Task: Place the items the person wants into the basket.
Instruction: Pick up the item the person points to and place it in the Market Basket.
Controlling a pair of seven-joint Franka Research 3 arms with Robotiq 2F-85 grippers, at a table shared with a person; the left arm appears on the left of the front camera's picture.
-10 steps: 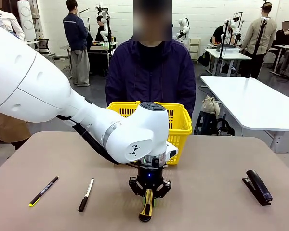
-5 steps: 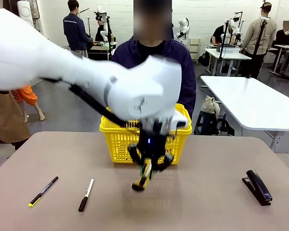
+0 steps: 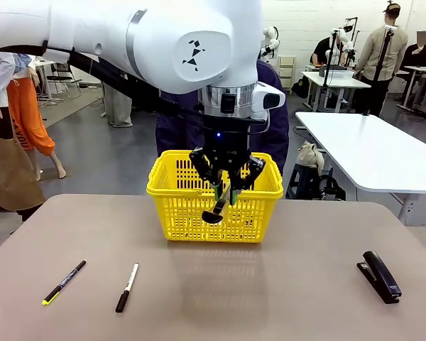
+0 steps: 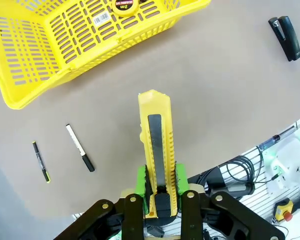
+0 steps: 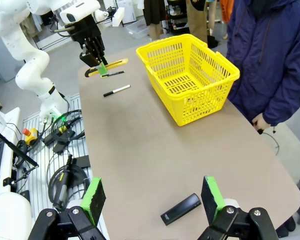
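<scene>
The utility knife (image 4: 157, 145) was clamped in the left gripper (image 4: 160, 187), held above the table (image 3: 305, 298) — on the robot's side of the basket (image 3: 192, 217). The right gripper (image 5: 152, 200) was spread wide, empty

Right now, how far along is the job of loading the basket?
Done: the tape measure lies inside the basket. In hand: the left gripper is shut on the utility knife, held in the air above the table, short of the basket. Left: drop the knife in, then fetch the marker with the yellow-green end, lying on the table. The right gripper is open and holds nothing.
</scene>
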